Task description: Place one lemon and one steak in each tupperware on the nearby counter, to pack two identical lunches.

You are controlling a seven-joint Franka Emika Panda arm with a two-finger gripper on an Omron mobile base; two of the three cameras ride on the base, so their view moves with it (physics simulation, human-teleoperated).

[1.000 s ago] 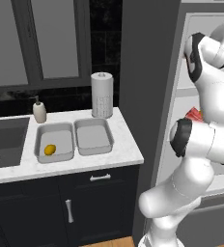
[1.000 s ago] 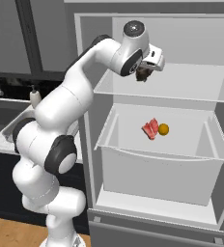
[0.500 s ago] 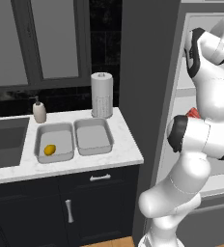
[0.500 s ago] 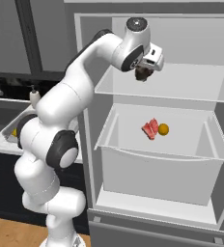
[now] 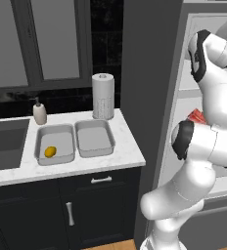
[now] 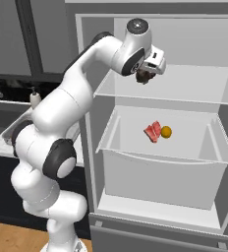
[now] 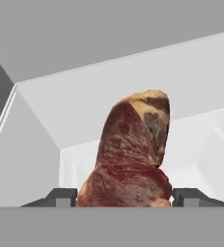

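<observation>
Left base view: the table (image 5: 120, 146) is white marble over dark cabinets. Two grey tubs sit side by side on it, touching. The left tub (image 5: 41, 157) holds a lemon (image 5: 50, 152); the right tub (image 5: 110, 144) has nothing visible in it. A soap bottle (image 5: 39, 113) stands behind the left tub, and a paper towel roll (image 5: 103, 96) stands behind the right one. A sink (image 5: 3, 144) lies to the left of the tubs. The arm (image 5: 208, 146) rises at the right and reaches up into the fridge; a bit of red steak (image 5: 195, 115) shows behind it.

Right base view: the fridge (image 6: 224, 78) is open. The gripper (image 6: 146, 75) hangs just above the upper shelf (image 6: 194, 91), with a dark brown piece between its fingers. Below, the glass shelf above the drawer holds a second steak (image 6: 153, 132) with a second lemon (image 6: 166, 132) just beside it on its right.

Hand view: a dark red, marbled steak (image 7: 131, 154) stands upright between the two fingers (image 7: 61, 198), one on each side of its base. The fingers are partly closed and pressed against the meat, gripping it. Behind it lie the white shelf and fridge walls.
</observation>
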